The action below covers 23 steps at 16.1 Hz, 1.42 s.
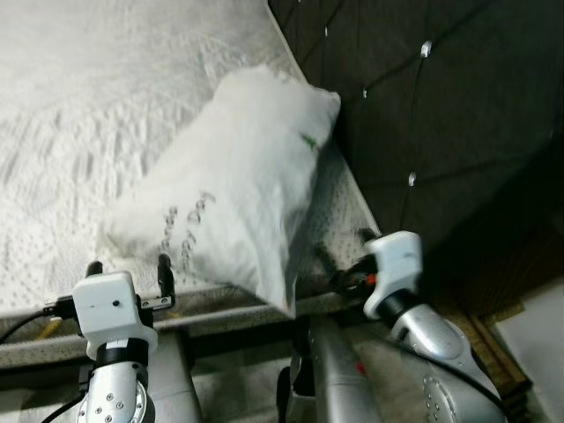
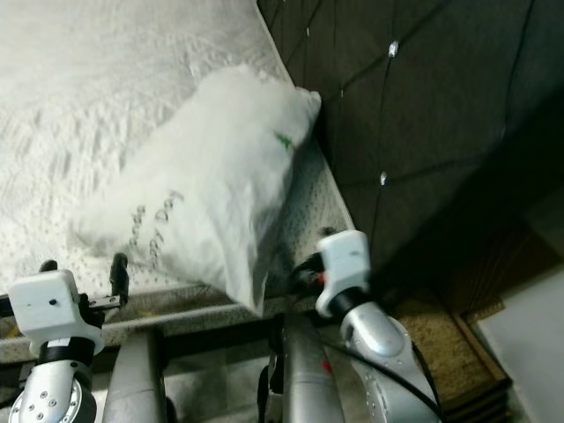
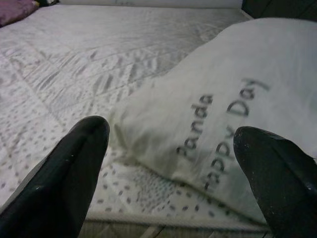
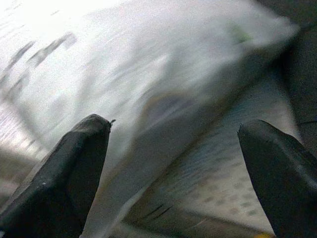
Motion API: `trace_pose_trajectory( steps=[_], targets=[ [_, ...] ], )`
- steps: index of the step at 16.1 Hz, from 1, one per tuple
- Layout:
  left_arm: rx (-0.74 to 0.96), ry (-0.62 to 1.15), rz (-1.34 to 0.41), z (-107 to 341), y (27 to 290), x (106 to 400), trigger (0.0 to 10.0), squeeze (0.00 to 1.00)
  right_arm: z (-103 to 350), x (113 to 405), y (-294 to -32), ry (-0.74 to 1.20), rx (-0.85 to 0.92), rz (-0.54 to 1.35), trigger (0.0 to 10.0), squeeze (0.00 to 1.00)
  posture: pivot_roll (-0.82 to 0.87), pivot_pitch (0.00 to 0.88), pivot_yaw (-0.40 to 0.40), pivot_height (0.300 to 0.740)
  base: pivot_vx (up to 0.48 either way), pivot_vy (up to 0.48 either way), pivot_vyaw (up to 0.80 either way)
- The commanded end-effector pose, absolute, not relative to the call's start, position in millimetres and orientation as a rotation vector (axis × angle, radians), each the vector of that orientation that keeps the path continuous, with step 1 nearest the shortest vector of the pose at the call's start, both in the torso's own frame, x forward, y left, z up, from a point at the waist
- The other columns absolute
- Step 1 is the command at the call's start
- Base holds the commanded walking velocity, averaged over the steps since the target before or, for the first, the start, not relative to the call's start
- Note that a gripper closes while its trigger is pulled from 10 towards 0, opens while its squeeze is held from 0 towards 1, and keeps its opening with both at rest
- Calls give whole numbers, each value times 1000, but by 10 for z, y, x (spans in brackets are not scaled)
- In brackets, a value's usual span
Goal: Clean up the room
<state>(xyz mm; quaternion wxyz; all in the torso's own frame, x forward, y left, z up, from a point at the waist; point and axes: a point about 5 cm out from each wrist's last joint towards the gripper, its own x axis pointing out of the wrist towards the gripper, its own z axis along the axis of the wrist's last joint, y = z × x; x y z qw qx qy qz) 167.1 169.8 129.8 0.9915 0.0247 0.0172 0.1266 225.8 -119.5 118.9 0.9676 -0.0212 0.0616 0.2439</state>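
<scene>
A white pillow (image 1: 233, 185) printed "Panda Happy Day" lies slantwise on the pale quilted mattress (image 1: 79, 132). One of its corners hangs over the near edge, close to the dark headboard. My left gripper (image 1: 128, 269) is open at the mattress edge, just short of the pillow's lower left end; in the left wrist view the pillow (image 3: 237, 89) lies ahead of the spread fingers (image 3: 84, 148). My right gripper (image 1: 344, 248) is open at the mattress corner beside the pillow's overhanging end. The right wrist view is blurred, with the pillow (image 4: 163, 64) ahead between the fingers.
A dark tufted headboard (image 1: 441, 106) rises along the right side of the bed. Brown flooring (image 1: 493, 308) and a white object (image 1: 538, 344) lie at the lower right. A purple item (image 3: 15, 10) sits at the far side of the mattress.
</scene>
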Motion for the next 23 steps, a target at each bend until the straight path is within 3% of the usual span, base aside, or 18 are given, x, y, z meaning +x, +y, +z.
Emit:
trace_pose_trajectory(
  steps=[1,4,6,9,17,19,23],
  targets=[
    [50,39,263,1316,1696,1646,10000,0,1125,2248,-1194,165,-51,520,10000,0,4,150,-108,515,0,0,0],
    [59,45,254,1320,1716,1641,10000,0,1021,2272,-1170,254,-99,596,10000,0,13,143,-103,515,0,0,0],
    [67,48,246,1299,1734,1676,10000,0,1061,2344,-1160,209,-143,623,10000,0,12,129,-94,515,0,0,394],
    [75,40,239,1283,1731,1750,10000,0,1014,2472,-1151,214,-132,565,10000,0,22,93,-83,515,0,0,675],
    [90,-12,216,1320,1780,2008,10000,0,978,2989,-988,228,-233,488,10000,0,50,0,-63,515,0,0,0],
    [83,-14,219,1311,1763,2038,10000,0,908,3194,-867,316,-227,454,10000,0,66,0,-73,515,0,0,0],
    [83,-28,230,1335,1794,2074,10000,0,847,3277,-685,361,-249,507,10000,0,77,0,-84,515,0,0,0]
  ],
)
